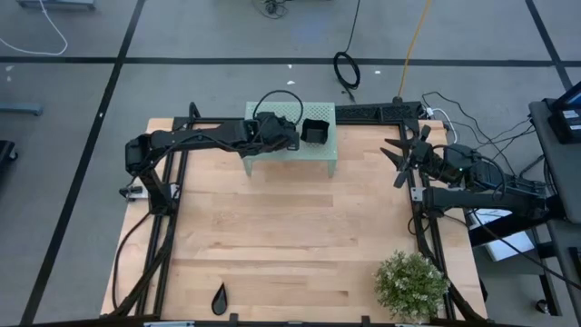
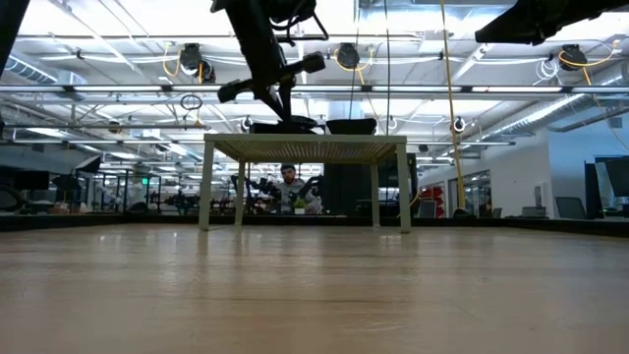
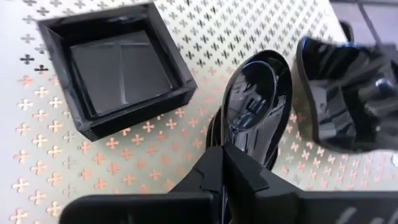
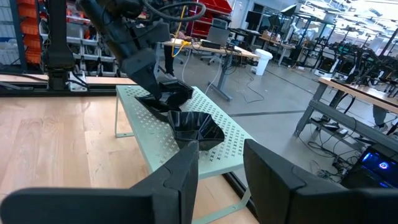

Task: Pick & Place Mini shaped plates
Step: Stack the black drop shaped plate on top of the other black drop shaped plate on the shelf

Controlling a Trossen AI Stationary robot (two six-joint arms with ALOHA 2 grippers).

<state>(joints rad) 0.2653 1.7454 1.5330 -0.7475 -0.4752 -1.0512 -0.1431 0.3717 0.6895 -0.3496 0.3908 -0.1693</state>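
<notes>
Clamped on the rim of a teardrop plate, the left gripper sits over the pale green perforated stand, apparently placing it beside the square plate and wavy-edged plate. Off the stand's right end, the right gripper waits with fingers spread, empty.

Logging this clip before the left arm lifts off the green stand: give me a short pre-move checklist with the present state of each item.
1. Left pincer shut on the teardrop plate: ok; the fingers meet at its rim.
2. Square plate apart from the held plate: ok.
3. Wavy-edged plate clear of the held plate: cannot tell, they look very close.
4. Right pincer open and off the stand: ok; it waits at the table's right edge.
5. Another teardrop plate lies near the table's front edge, away from both arms: ok.
</notes>
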